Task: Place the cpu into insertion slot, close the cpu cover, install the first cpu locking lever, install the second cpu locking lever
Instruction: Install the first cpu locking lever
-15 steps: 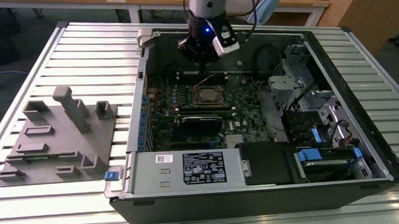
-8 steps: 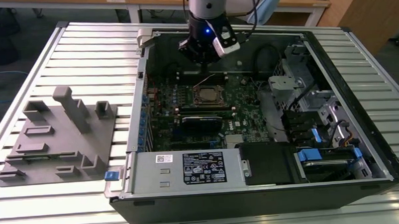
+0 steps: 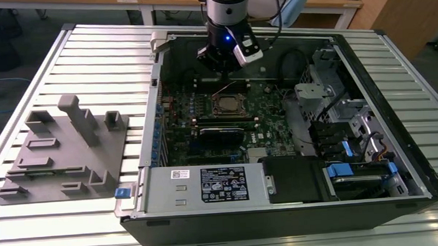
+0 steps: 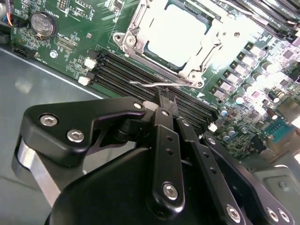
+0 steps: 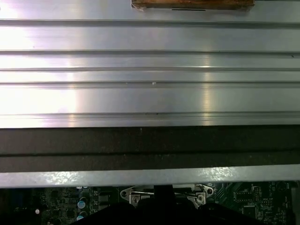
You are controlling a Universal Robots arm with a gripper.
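The cpu [image 4: 180, 33] lies silvery-topped in the insertion slot [image 3: 229, 104] on the green motherboard. The cpu cover [image 4: 140, 18] is folded down around it, its window framing the chip. A thin wire locking lever [image 4: 145, 85] stands raised off the board beside the socket, over the memory slots. My gripper [image 4: 165, 97] is shut, its black fingertips right at the lever's free end; I cannot tell whether the wire is pinched or just touched. In the exterior view the gripper [image 3: 221, 79] hangs just behind the socket inside the open case.
Long black memory slots [image 4: 126, 70] run beside the socket, with a coin battery [image 4: 42, 23] further off. A power supply [image 3: 206, 183] and drive bays [image 3: 351, 162] fill the case's front. A grey fixture [image 3: 60, 150] sits on the slatted table at the exterior view's left.
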